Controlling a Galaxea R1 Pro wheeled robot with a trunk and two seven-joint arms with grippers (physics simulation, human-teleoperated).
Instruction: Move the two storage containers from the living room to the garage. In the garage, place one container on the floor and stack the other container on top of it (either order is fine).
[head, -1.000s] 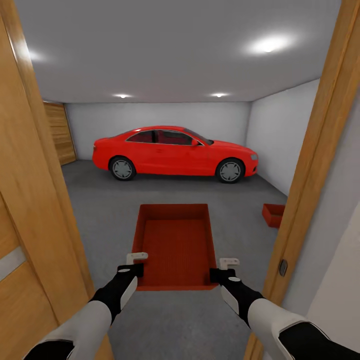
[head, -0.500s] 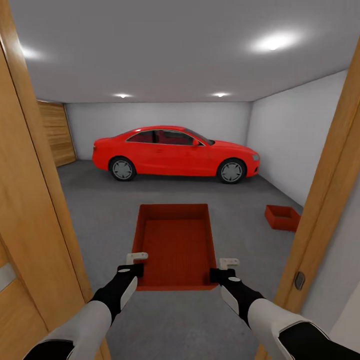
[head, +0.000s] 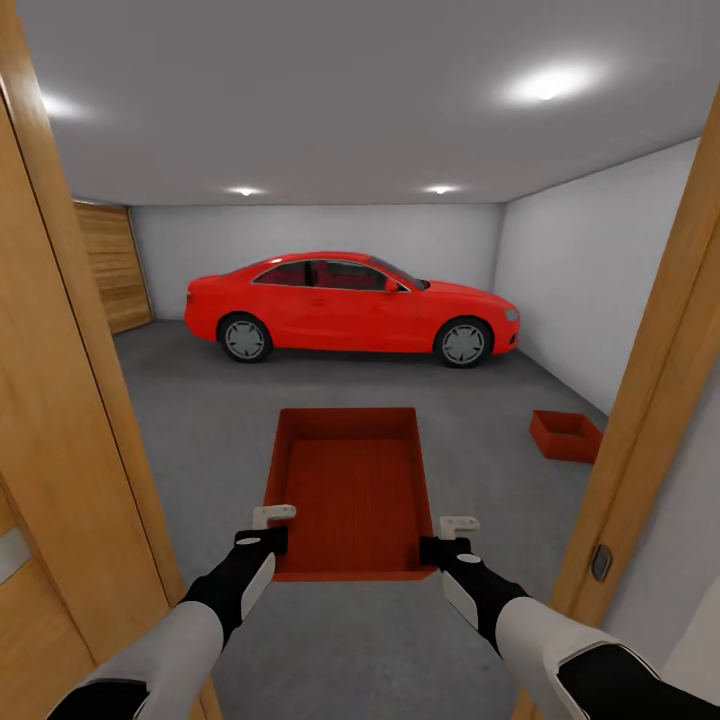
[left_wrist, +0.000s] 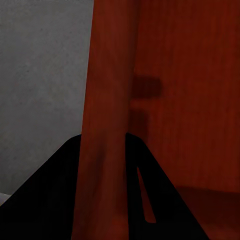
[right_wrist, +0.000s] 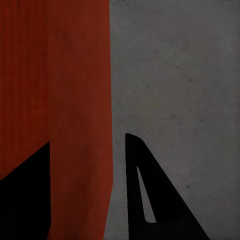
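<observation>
Red-orange and lidless, a thin-walled rectangular storage container (head: 352, 490) hangs in front of the robot, carried between both arms above the dark grey mottled concrete floor (head: 200, 420) of the garage. The left gripper (head: 272, 528) clasps the container's left side wall near its near corner; in the left wrist view the wall (left_wrist: 107, 125) runs between the two dark fingers (left_wrist: 45, 200), which sit close on either face of it. The right gripper (head: 452, 535) does the same on the right side wall, and the right wrist view shows that wall (right_wrist: 80, 125) between its dark fingers (right_wrist: 150, 200), with grey concrete beside it.

A second matching red-orange container (head: 566, 435) rests on the floor near the foot of the white right-hand wall (head: 580, 290), well apart from the carried one. Further in, a glossy red car (head: 350, 305) stands crosswise near the back wall, with bare floor between it and the held bin. A wooden slat door (head: 110, 265) covers the far left side.

Close to the camera, a light wood door (head: 60, 430) flanks the view on the left and a wooden door frame post (head: 660, 400) on the right, with the arms and container between them. Ceiling lights (head: 545, 85) glow overhead.
</observation>
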